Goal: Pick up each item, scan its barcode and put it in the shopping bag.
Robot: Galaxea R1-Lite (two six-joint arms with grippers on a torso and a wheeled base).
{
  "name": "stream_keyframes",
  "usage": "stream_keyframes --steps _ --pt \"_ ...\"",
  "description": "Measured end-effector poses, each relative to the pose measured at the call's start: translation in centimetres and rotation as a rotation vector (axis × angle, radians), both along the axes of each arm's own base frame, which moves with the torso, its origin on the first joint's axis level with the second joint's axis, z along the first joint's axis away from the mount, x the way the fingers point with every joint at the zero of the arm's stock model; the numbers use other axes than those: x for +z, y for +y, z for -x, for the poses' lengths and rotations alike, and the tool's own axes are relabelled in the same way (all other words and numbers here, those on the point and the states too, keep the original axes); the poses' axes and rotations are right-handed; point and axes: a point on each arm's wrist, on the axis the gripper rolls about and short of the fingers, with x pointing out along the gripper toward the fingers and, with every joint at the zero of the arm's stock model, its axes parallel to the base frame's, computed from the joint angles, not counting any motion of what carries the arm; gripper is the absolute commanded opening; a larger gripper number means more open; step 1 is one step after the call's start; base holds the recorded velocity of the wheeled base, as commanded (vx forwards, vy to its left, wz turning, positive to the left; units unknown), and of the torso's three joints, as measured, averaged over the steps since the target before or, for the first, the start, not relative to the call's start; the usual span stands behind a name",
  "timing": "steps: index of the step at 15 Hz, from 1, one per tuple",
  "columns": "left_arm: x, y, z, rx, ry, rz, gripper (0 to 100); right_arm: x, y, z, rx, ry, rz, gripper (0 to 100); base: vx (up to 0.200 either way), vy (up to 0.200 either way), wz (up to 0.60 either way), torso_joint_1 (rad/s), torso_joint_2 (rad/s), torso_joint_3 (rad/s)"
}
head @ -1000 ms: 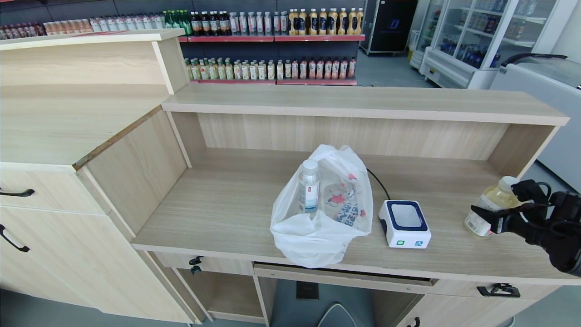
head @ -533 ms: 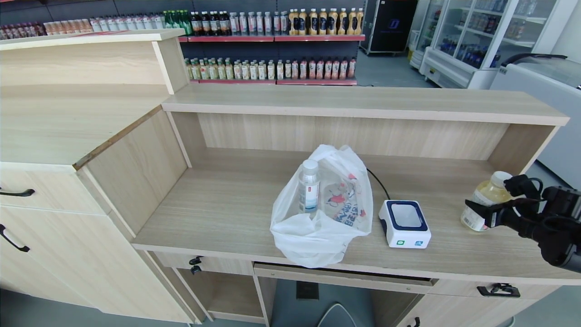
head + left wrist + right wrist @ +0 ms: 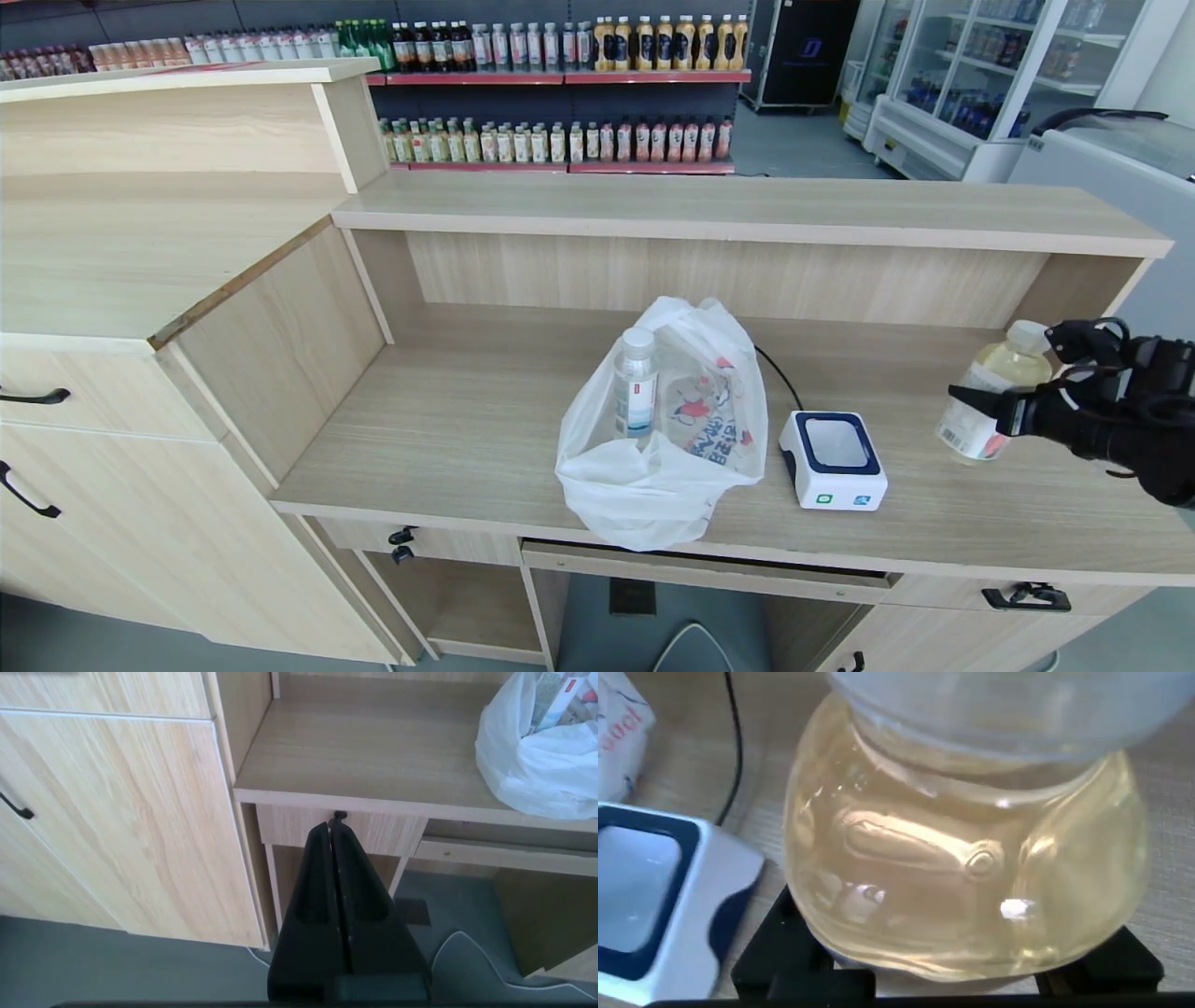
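Lowest and nearest, the left gripper (image 3: 333, 838) hangs in front of the light wooden checkout counter (image 3: 374, 775), below its front edge, with its two black fingers pressed flat together on nothing. The white plastic shopping bag (image 3: 653, 448) sits at the front middle of the counter, its bottom bulging slightly over the edge. A clear water bottle with a red-and-white label (image 3: 636, 383) stands upright inside. A packet with red print beside it is mostly veiled by the plastic. Just right of the bag, apart from it, lies the white barcode scanner with a dark blue rim (image 3: 833, 459). Its black cable (image 3: 773, 371) runs back and disappears behind the bag.

Further right, the right gripper (image 3: 994, 411) is clamped on the clear plastic bottle of pale yellow drink with a white cap (image 3: 1010, 371), held tilted over the counter's right end. The arm is cut off by the picture's edge. In the right wrist view the bottle hides most of the fingers (image 3: 775, 966).

Bare wood lies left of the bag and between scanner and bottle. An overhanging upper ledge (image 3: 747, 210) limits height at the back. Beyond it stand shelves of drinks (image 3: 560, 47).
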Motion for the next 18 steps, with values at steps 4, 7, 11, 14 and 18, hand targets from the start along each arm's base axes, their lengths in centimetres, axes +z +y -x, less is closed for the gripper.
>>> stream_keyframes --steps 4,7,11,14,18 --pt "0.0 0.0 0.0 0.0 0.0 0.0 0 11.2 8.2 3.6 0.142 0.059 -0.26 0 0.0 0.0 0.0 0.0 0.0 0.0" --pt "0.0 0.0 0.0 0.0 0.0 0.0 0 17.6 14.8 8.4 0.439 0.084 -0.43 0 0.0 0.0 0.0 0.0 0.0 0.0" --pt "0.0 0.0 0.0 0.0 0.0 -0.001 0 19.3 17.9 13.9 0.743 0.103 -0.462 0 0.0 0.0 0.0 0.0 0.0 0.0" --pt "0.0 0.0 0.0 0.0 0.0 0.0 0 19.1 19.0 16.5 0.849 0.123 -0.467 0 0.0 0.0 0.0 0.0 0.0 0.0" --pt "0.0 0.0 0.0 0.001 0.0 0.0 0 19.9 20.3 19.0 0.941 0.158 -0.518 0 0.0 0.0 0.0 0.0 0.0 0.0"
